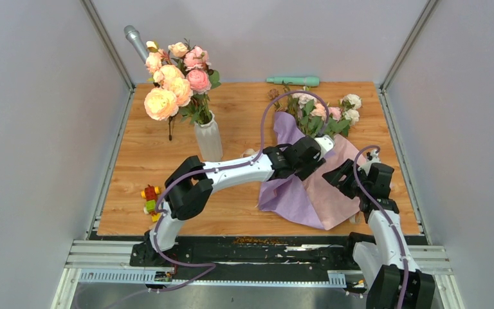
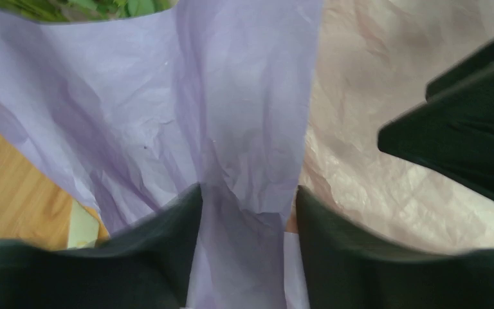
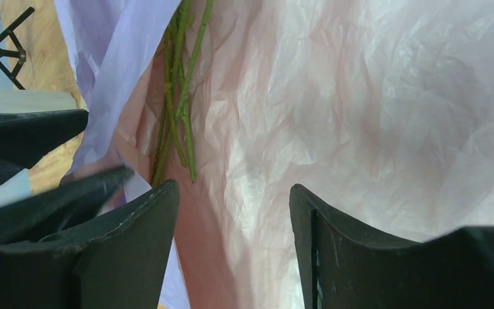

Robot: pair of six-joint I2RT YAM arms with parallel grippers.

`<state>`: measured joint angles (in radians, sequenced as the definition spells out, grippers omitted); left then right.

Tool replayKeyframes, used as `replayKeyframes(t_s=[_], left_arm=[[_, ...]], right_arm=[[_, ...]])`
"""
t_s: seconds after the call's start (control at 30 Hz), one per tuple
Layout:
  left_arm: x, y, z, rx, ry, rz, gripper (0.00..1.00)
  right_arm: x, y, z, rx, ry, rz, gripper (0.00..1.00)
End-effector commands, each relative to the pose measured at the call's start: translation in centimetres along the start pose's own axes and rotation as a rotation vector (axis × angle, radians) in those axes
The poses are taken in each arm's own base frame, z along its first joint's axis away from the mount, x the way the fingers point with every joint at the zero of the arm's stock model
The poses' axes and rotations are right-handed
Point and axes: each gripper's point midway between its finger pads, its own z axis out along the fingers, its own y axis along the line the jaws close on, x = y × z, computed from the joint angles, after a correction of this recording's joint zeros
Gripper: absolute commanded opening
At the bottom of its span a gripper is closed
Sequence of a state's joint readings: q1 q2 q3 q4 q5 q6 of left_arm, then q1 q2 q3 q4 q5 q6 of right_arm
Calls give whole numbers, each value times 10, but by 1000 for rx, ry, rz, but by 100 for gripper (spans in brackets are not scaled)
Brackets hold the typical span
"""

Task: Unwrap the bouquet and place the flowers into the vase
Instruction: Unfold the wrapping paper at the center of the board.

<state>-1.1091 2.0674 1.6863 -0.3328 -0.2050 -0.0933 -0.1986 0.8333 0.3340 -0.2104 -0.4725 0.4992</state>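
The bouquet lies at the right of the table with its lilac paper [image 1: 283, 187] spread open and the pink inner side [image 1: 334, 193] showing. The flowers [image 1: 325, 111] rest at the paper's far end, and their thin green stems [image 3: 179, 96] run down along the pink sheet. The ribbed white vase [image 1: 208, 138] stands left of centre and holds large peach and pink blooms. My left gripper [image 1: 306, 156] [image 2: 248, 193] is open, low over a raised lilac fold. Close beside it, my right gripper [image 1: 339, 174] [image 3: 233, 188] is open just above the pink paper.
A small toy of coloured blocks [image 1: 150, 198] sits near the front left edge. A mint-green handle [image 1: 294, 80] lies along the back edge, and a grey rod [image 1: 135, 40] leans in the back left corner. Grey walls enclose the table on three sides.
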Motion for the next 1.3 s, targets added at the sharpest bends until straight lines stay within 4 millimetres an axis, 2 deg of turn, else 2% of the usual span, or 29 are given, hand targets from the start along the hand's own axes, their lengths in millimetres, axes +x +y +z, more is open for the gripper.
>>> replayKeyframes(t_s=[0.0, 0.03, 0.07, 0.13, 0.27, 0.4, 0.53, 0.7, 0.87, 1.1, 1.27], left_arm=[[-17, 17, -2, -92, -26, 50, 38], [-16, 23, -5, -123, -23, 46, 31], [-16, 26, -7, -138, -25, 40, 20], [-16, 36, -16, -190, -39, 29, 10], [-12, 66, -39, -292, -63, -28, 3], [4, 91, -62, -356, -70, -94, 3], [19, 111, -76, -409, -73, -157, 3], [37, 130, -86, -470, -65, -218, 3], [61, 149, -95, -562, -14, -215, 3], [87, 165, -109, -670, 60, -178, 3], [103, 166, -108, -688, 116, -154, 2]], right_arm=[[-12, 10, -4, -14, -32, -12, 64], [-11, 11, -4, -21, -27, -18, 64], [-11, 11, -4, -24, -22, -24, 64], [-9, 8, -2, -13, -12, -21, 64], [-6, -1, 3, 23, 4, -1, 62], [-1, -12, 11, 63, 31, 25, 61], [5, -27, 19, 116, 66, 55, 60], [14, -45, 26, 194, 110, 92, 58], [14, -54, 28, 250, 112, 118, 57], [13, -63, 26, 313, 103, 146, 58], [13, -68, 26, 337, 100, 158, 59]])
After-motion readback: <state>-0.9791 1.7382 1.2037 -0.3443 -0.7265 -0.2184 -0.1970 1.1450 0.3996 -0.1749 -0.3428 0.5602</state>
